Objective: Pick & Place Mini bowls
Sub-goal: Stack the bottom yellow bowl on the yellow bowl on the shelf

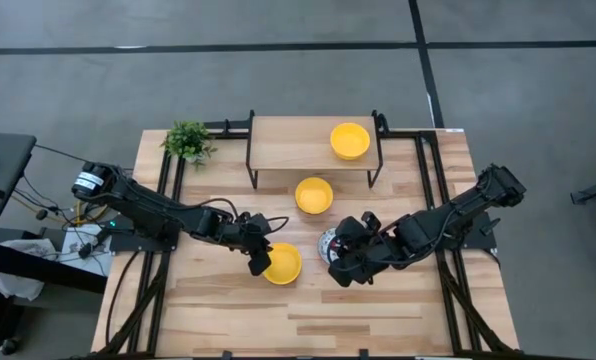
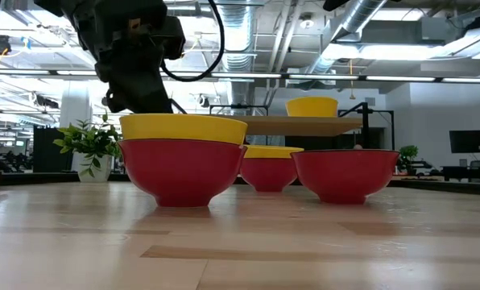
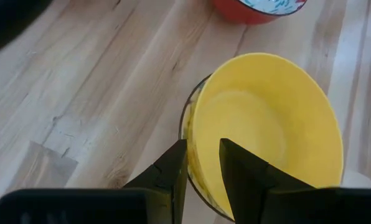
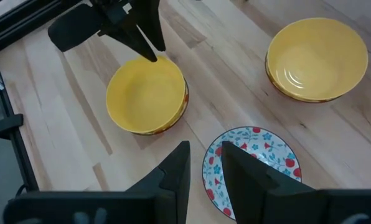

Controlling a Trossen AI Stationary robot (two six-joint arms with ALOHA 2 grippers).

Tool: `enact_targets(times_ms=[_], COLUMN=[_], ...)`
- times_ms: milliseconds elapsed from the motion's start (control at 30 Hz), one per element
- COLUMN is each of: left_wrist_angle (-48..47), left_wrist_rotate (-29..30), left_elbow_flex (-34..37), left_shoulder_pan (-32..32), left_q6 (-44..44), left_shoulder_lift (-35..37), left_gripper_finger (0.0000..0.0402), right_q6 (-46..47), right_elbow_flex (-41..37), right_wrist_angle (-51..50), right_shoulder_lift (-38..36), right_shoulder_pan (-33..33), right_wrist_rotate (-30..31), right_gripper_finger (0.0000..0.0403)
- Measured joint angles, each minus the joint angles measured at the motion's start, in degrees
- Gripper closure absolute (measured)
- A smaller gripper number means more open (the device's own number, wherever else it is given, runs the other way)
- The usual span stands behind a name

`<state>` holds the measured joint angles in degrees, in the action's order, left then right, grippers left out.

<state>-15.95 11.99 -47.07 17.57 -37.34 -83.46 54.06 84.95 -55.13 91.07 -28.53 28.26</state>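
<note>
Nearest, the left gripper (image 1: 261, 258) has its fingers open astride the yellow bowl's (image 1: 283, 264) rim; closing looks next. Right gripper (image 1: 340, 268), fingers slightly apart, hovers over the floral bowl (image 4: 255, 163).

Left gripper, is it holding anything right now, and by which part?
No: the left gripper only straddles the front yellow bowl's rim, one finger inside, one outside. The right gripper holds nothing, above the floral bowl.

I see three yellow bowls (image 1: 282, 264), two of them sitting in red bowls, a bowl (image 4: 253, 163) with white interior in red-and-blue floral pattern, green plant (image 1: 188, 141), pale wood table (image 1: 378, 310)
</note>
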Motion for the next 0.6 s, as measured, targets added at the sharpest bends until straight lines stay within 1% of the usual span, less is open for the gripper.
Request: enact_targets(times_ms=[267, 600], left_wrist_angle=[0.6, 1.0], left_wrist_rotate=[-0.2, -0.2], left_elbow_flex=[0.0, 0.0], left_shoulder_pan=[0.0, 0.0], left_q6=[0.0, -0.2], left_shoulder_lift=[-1.4, -1.4], left_gripper_finger=[0.0309, 0.0309], right_q6=[0.0, 0.0], right_elbow_flex=[0.0, 0.0], right_wrist_angle=[0.2, 0.3], right_shoulder_lift=[0.0, 0.0], right_shoulder_pan=[0.0, 0.0], right_wrist_rotate=[0.0, 0.0], right_gripper_finger=[0.0321, 0.0321])
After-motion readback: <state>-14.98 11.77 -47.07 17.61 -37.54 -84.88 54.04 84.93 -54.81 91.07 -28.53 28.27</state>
